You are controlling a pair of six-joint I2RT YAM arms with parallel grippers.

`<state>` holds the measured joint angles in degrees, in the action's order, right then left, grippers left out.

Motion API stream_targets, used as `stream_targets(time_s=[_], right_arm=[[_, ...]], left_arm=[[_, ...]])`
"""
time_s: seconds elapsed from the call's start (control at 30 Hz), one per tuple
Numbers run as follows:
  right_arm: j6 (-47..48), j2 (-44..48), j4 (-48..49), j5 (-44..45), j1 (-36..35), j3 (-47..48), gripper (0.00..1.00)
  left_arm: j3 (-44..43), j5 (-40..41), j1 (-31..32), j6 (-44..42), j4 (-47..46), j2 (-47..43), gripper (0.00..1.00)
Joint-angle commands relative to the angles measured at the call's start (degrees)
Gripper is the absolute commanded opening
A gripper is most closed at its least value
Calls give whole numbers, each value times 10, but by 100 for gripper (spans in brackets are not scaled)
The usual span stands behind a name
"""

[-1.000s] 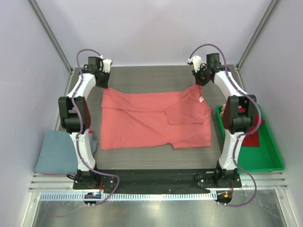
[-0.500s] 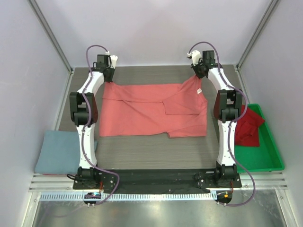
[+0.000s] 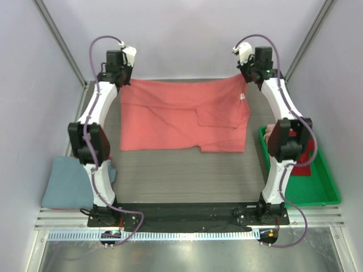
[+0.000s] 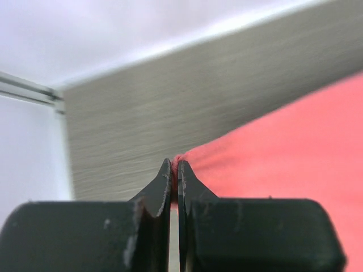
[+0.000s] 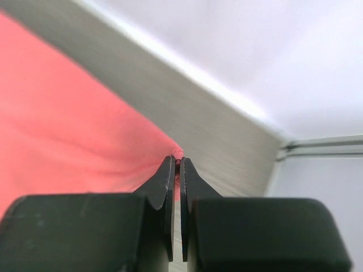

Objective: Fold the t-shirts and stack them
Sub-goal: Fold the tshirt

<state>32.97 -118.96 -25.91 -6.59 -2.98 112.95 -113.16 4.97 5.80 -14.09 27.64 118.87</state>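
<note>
Here, green tray [image 3: 321, 190], red cloth [image 3: 303, 169] inside

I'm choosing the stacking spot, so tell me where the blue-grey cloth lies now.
In the top view, the blue-grey cloth lies at the near left, just left of the left arm's base, opposite the green tray and nearer than the red t-shirt.

One overhead view, two wrist close-ups
The top camera looks down on the whole table [image 3: 181, 175]; both wrist cameras sit tight on far corners of the red shirt [image 3: 170, 113].
</note>
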Motion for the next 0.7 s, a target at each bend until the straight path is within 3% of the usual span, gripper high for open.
stream_targets(time_s=[0.0,0.17,0.33,0.5,0.67], right_arm=[[-4,188,46,-19,-1,-46,1],[-30,375,46,-42,-1,-165,1],[-39,514,26,-56,-3,-214,1],[-41,582,-18,-58,-3,-152,1],[-47,558,-28,-47,-4,-74,1]], left_arm=[[35,0,-4,-2,-17,-163,0],[100,-1,-4,3,15,-274,0],[156,-1,-4,-14,30,-396,0],[141,-9,-7,-25,37,-466,0],[97,-5,-13,-31,34,-465,0]])
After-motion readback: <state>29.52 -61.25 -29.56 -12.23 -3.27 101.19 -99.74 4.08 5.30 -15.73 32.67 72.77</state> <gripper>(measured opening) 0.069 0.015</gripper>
